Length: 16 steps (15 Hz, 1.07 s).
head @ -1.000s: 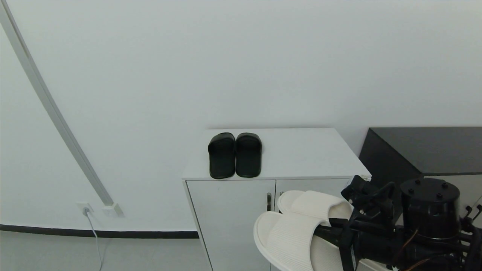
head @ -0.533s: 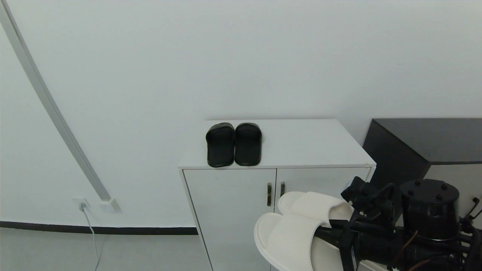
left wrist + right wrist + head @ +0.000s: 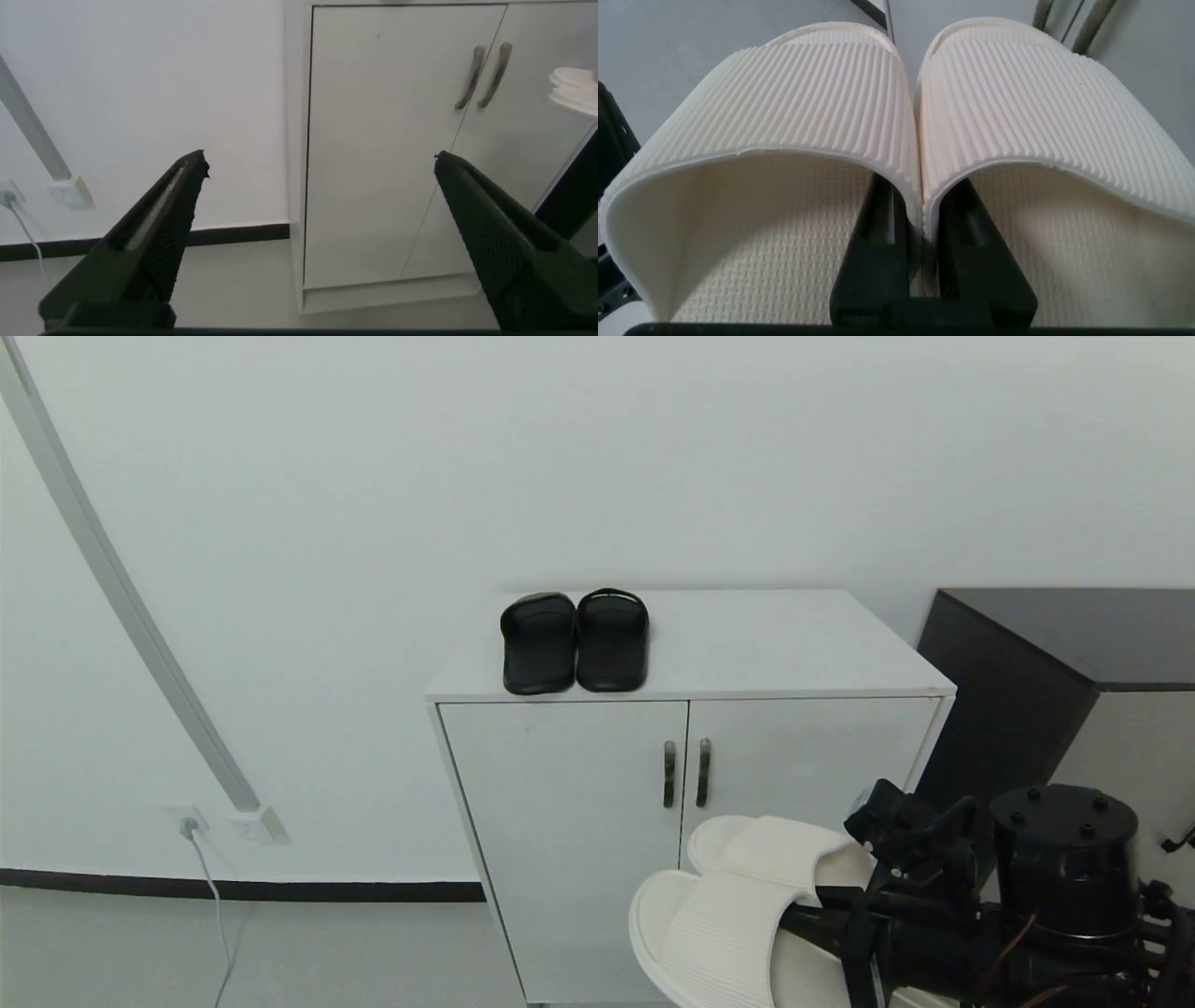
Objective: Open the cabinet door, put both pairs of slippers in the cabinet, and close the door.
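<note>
— Where are the slippers found?

— The black slippers (image 3: 574, 641) are set side by side on top of the white cabinet (image 3: 794, 653), towards its left, at the near edge. The white slippers (image 3: 738, 905) are held low, in front of the cabinet's right half.

— And how are the pincers seen?

— The right gripper (image 3: 920, 252) is closed on the white pair's adjoining strap sides. The left gripper (image 3: 320, 163) is spread wide, and nothing is held. The doors (image 3: 560, 793) are shut, with the handles (image 3: 669, 773) side by side at the middle.

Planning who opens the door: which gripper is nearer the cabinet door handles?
Right, as far as I can judge. The right gripper, shut on the white slippers, sits just below and right of the handles. The left gripper, open, faces the left door from farther back.
</note>
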Available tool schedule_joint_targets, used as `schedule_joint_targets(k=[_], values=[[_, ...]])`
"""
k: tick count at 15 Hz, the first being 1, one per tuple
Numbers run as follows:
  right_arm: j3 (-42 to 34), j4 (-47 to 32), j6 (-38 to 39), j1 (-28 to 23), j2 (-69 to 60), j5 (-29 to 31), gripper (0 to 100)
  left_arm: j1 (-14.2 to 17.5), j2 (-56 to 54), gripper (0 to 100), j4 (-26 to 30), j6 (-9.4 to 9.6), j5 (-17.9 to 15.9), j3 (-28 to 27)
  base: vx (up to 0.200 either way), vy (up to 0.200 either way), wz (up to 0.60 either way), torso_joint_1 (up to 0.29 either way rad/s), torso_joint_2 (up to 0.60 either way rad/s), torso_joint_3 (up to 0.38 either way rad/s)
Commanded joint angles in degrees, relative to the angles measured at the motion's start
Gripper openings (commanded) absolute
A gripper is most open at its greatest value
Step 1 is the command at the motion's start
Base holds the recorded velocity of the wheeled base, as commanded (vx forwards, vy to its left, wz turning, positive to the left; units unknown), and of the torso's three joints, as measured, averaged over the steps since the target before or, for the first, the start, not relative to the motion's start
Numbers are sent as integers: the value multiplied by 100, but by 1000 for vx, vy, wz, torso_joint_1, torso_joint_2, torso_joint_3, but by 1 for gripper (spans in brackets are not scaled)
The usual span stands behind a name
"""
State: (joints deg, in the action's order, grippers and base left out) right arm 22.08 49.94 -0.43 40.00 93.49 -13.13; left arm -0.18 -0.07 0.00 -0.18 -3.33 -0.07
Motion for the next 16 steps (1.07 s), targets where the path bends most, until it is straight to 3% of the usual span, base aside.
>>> schedule_joint_targets(k=[1, 9, 16], values=[[-37, -2, -1, 17, 20, -5, 0, 1, 7, 100, 0, 1, -1, -1, 0, 0, 0, -207, 525, 325], [-81, -2, -1, 17, 55, 3, 0, -8, 7, 100, 0, 124, -28, -1, 0, 0, 0, -174, 496, 321], [-239, 112, -80, 43, 64, -32, 0, 1, 7, 100, 0, 89, -28, -1, 0, 0, 0, -112, 461, 351]])
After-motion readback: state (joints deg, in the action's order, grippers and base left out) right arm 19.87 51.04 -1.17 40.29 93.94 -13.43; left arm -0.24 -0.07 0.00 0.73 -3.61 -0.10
